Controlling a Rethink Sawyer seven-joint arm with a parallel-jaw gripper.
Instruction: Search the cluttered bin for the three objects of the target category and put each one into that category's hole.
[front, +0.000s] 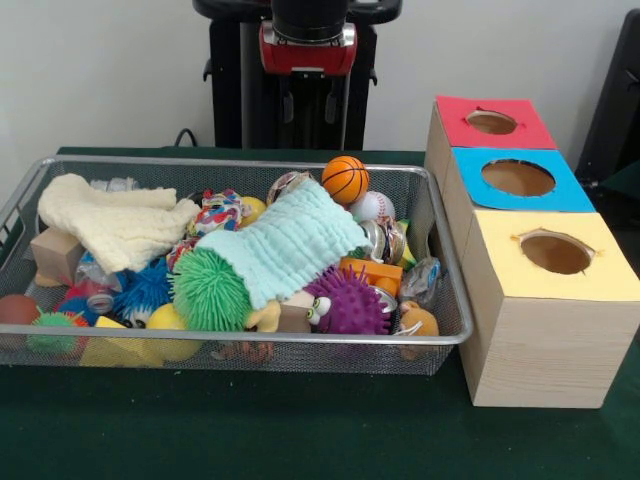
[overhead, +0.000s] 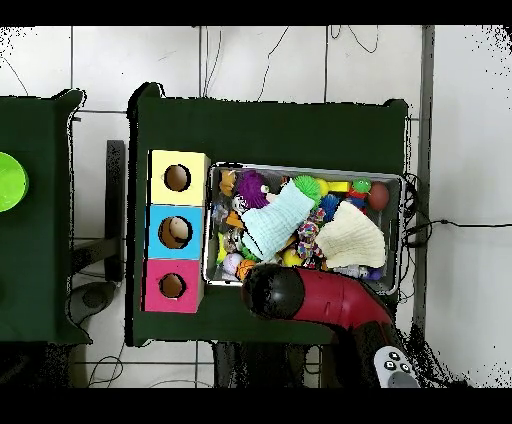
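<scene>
- Silver wire-mesh bin (front: 250, 340) sat on the dark green table (front: 300, 430), crammed with toys.
- Small orange-tan plush animal (front: 418, 322) lay against the near right corner, beside a purple spiky rubber ball (front: 350, 303).
- Pale mint knitted cloth (front: 285, 248) draped mid-bin.
- Round hole in the red box top (front: 491, 122) stood farthest, right.
- Red and black arm (overhead: 320, 297) hung overhead; jaw open.

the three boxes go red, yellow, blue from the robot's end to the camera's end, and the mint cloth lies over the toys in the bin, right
Not quite: the front view shows red, then blue, then yellow nearest the camera. The mint cloth does lie over the toys in the bin.
</scene>
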